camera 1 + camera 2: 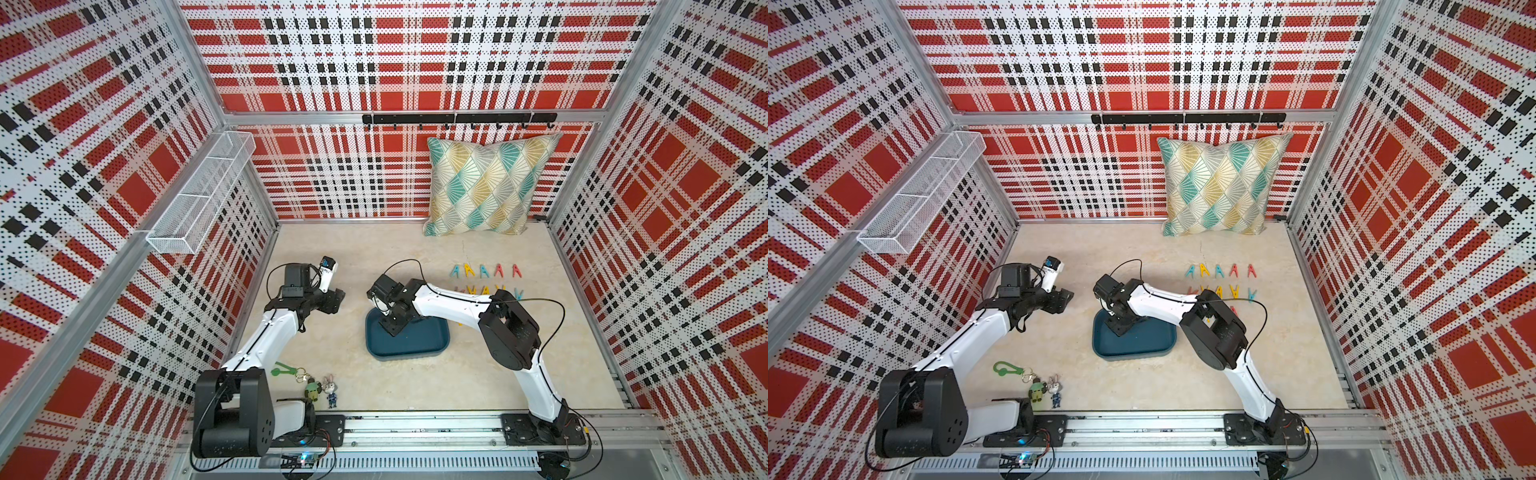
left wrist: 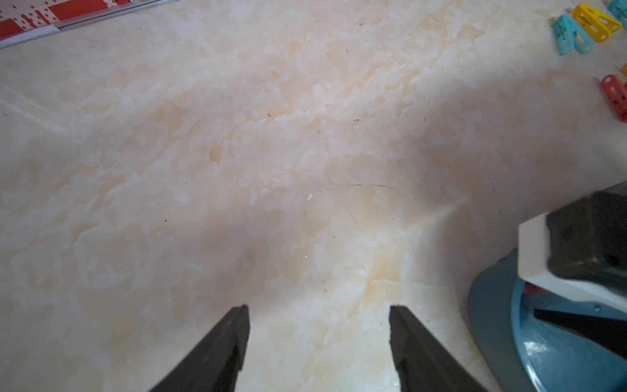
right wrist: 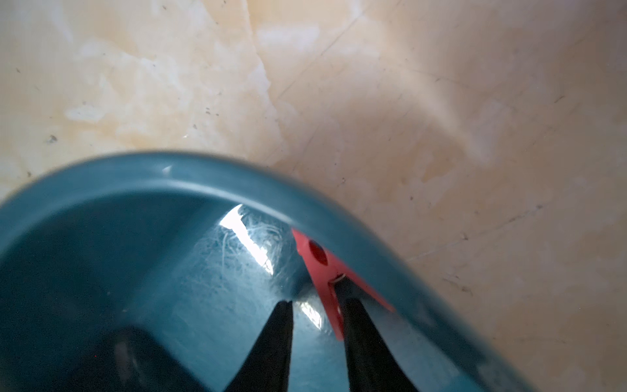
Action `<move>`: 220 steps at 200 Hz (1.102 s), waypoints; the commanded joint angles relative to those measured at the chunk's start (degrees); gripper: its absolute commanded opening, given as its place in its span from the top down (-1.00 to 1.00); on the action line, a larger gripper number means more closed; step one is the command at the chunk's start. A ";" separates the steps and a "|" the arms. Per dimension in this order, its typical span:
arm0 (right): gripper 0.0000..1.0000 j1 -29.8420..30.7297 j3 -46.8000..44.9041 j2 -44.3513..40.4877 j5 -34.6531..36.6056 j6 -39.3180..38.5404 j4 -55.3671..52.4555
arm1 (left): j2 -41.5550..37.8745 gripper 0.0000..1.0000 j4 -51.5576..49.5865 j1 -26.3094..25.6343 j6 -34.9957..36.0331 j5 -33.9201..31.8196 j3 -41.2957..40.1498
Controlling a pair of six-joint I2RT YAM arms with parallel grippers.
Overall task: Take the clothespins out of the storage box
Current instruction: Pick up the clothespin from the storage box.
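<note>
a white mesh basket (image 1: pixel 199 195) hangs on the left wall. the left gripper (image 2: pixel 319 312) hovers over bare table (image 1: pixel 374 257), left of the box, its jaws spread wide with nothing between them. near the front edge lies a green clip (image 1: pixel 282 369) with small figures (image 1: pixel 322 388) on a ring. the teal box (image 1: pixel 428 334) sits mid-table. the right gripper (image 3: pixel 319 302) reaches down into its back left corner, jaws partly spread and not pinching. a red pin (image 3: pixel 319 258) lies there against the box wall, one leg between the jaws and touching one finger (image 3: pixel 359 325). right of the box and further back, the other pins (image 1: pixel 484 271) lie on the table in rows, red, yellow and blue, some hidden by the right arm (image 1: pixel 453 301). a patterned pillow (image 1: pixel 486 187) leans on the back wall.
</note>
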 commanded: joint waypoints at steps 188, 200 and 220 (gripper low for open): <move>1.00 0.40 -3.87 -9.12 -3.64 1.59 1.83 | -1.01 -0.42 0.58 0.54 -0.10 1.07 -0.21; 1.00 0.44 -4.49 -10.90 -4.28 1.92 1.61 | -1.01 -0.42 0.55 0.54 -0.02 1.07 -0.14; 1.00 0.39 -5.79 -14.58 -5.18 2.80 1.52 | -1.01 -0.42 0.54 0.54 -0.02 1.07 -0.13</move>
